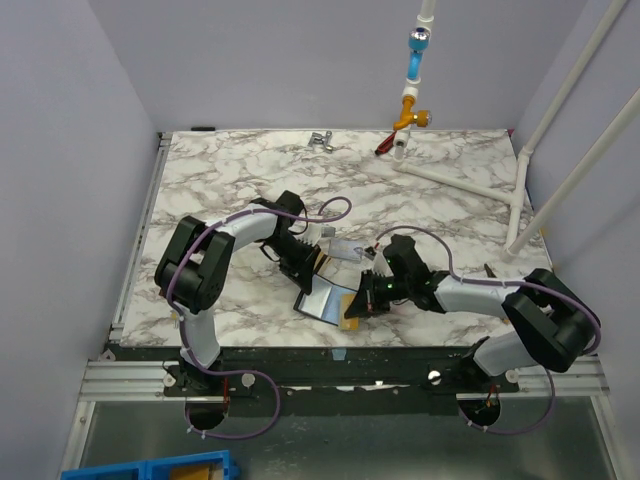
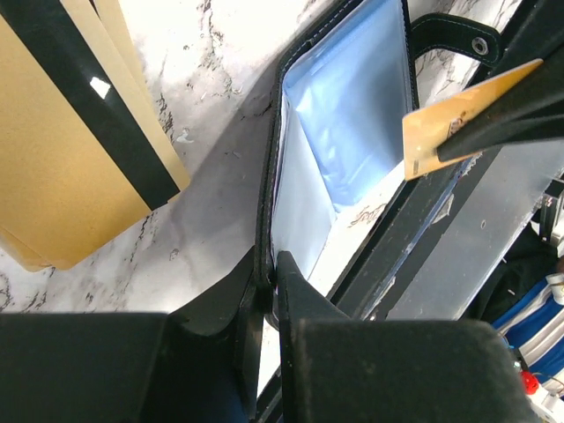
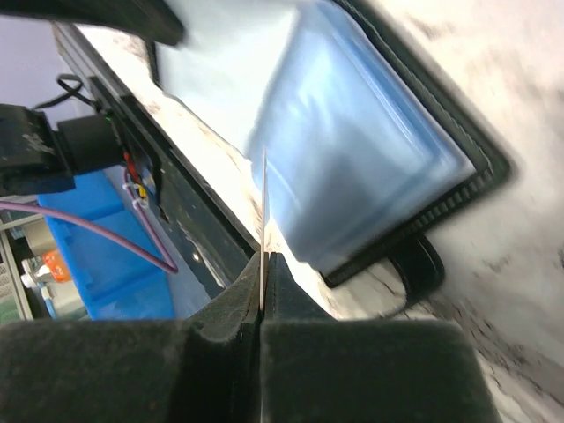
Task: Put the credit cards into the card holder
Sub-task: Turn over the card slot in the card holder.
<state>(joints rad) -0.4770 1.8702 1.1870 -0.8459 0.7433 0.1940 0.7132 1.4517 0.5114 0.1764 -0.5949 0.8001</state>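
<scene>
Open card holder (image 1: 322,298) lay on the marble table (image 1: 230,180), its 11 o'clock rim pinched by the closed left gripper (image 2: 269,286). The right gripper (image 3: 263,264), clamped on a gold card (image 2: 441,132), held it edge-on over the holder's 3 o'clock side, near the clasp tab (image 2: 454,35). A striped tan card (image 2: 62,176) lay at 12 o'clock and a pale card (image 1: 345,248) at 1 o'clock. A white pipe frame (image 1: 455,178) stood farther off at 2 o'clock.

Marble-pattern table (image 1: 220,190). Open card holder (image 1: 322,300) near front edge. Pale card (image 1: 347,248) just behind it. Metal clip (image 1: 321,140) far behind, at back edge.
</scene>
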